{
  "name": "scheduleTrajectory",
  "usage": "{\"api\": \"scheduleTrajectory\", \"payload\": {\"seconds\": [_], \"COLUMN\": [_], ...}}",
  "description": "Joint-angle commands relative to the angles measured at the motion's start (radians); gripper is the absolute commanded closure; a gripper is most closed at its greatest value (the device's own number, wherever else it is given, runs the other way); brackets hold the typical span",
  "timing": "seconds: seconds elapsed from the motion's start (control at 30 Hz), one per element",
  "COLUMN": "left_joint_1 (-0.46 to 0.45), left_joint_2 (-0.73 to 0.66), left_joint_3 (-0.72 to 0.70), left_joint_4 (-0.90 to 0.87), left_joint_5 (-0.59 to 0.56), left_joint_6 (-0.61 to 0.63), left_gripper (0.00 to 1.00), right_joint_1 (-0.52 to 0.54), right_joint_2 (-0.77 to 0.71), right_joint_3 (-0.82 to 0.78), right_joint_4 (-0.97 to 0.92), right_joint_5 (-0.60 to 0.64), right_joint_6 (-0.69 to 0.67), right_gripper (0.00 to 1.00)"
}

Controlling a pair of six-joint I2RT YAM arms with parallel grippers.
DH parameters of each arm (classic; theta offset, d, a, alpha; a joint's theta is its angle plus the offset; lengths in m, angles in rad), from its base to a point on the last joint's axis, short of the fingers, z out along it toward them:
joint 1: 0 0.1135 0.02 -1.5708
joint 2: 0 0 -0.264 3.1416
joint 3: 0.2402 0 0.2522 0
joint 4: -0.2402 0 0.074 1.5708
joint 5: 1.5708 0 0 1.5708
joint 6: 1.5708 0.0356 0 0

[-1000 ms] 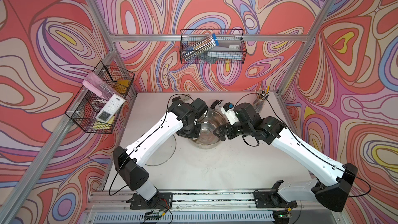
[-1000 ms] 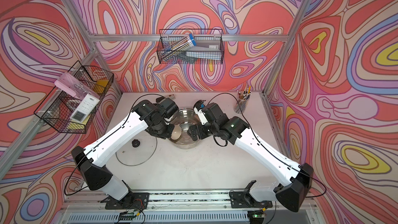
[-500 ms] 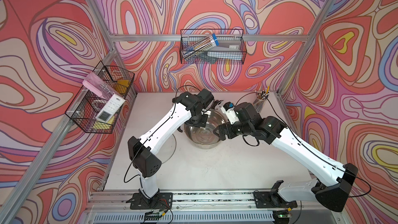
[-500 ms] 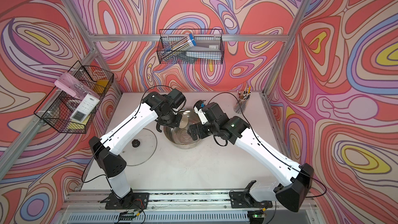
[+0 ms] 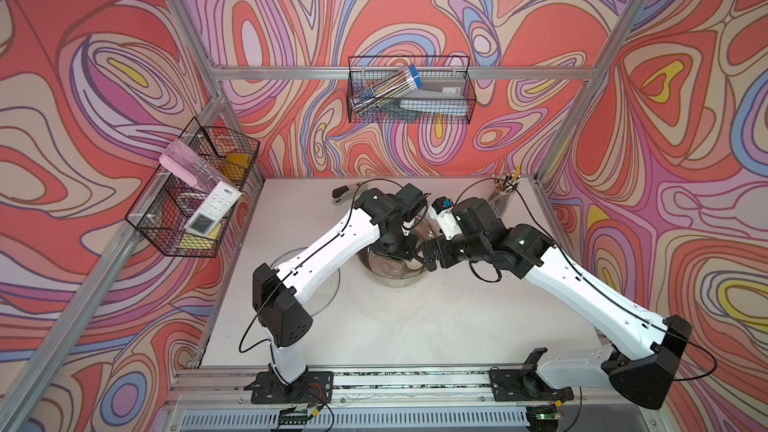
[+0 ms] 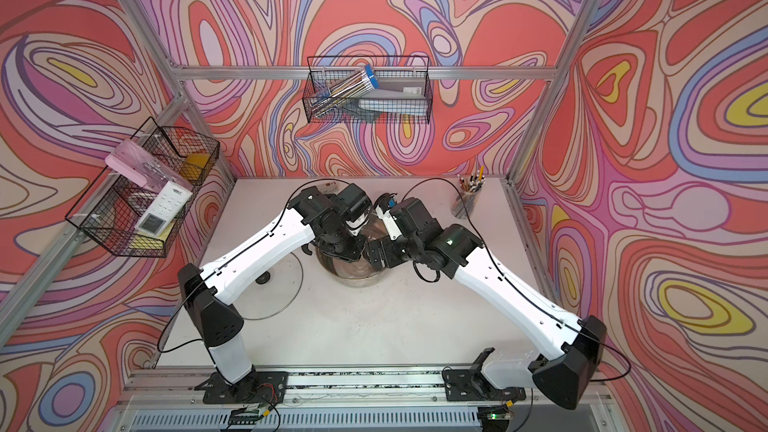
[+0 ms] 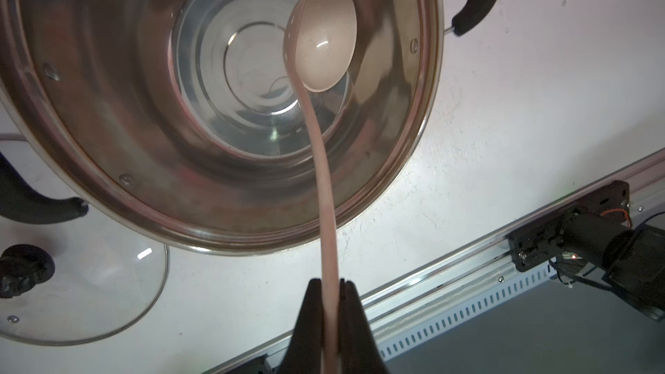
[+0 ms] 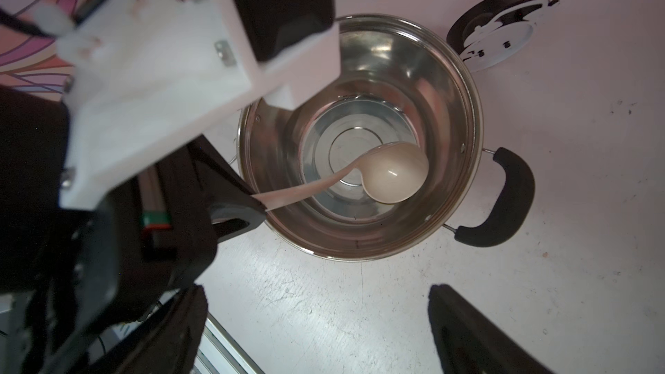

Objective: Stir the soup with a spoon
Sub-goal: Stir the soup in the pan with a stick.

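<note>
Left claw [image 7: 329, 296], gripping the spoon [image 7: 324, 37], has swept across the pot [image 7: 108, 138]: stirring is under way; right claw [image 8: 316, 304] gapes empty.

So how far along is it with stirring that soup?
Done: the lid lies beside the pot, and the left gripper is shut on the spoon handle. In hand: the spoon's bowl is down inside the pot. Left: probably more stirring; how much is done doesn't show. The right gripper hangs open, empty.
</note>
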Motion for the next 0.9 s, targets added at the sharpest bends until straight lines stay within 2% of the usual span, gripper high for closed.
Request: {"api": "scheduleTrajectory", "payload": {"seconds": [0.0,0.27,0.47,0.73,0.87], "left_joint_1": [-0.001,0.012,0.021,0.027,0.027], "left_joint_2": [-0.089,-0.164,-0.121,-0.018,0.026], "left_joint_3": [-0.043,-0.098,-0.016,0.111,0.149], "left_joint_4": [-0.041,-0.162,-0.253,-0.221,-0.154], "left_joint_5": [-0.002,-0.139,-0.277,-0.341,-0.333], "left_joint_6": [-0.016,-0.039,-0.033,0.001,0.014], "left_gripper": [1.00,1.00,1.00,1.00,1.00], "right_joint_1": [0.008,0.007,0.008,0.007,0.007], "right_joint_2": [-0.017,-0.020,-0.021,-0.038,-0.055], "right_joint_3": [0.002,-0.014,-0.015,-0.016,-0.020], "right_joint_4": [0.008,0.021,0.026,0.010,-0.006], "right_joint_5": [-0.003,-0.017,-0.018,0.001,0.016], "right_joint_6": [0.001,0.002,0.007,0.003,-0.002], "right_gripper": [0.02,0.02,0.02,0.02,0.02]}}
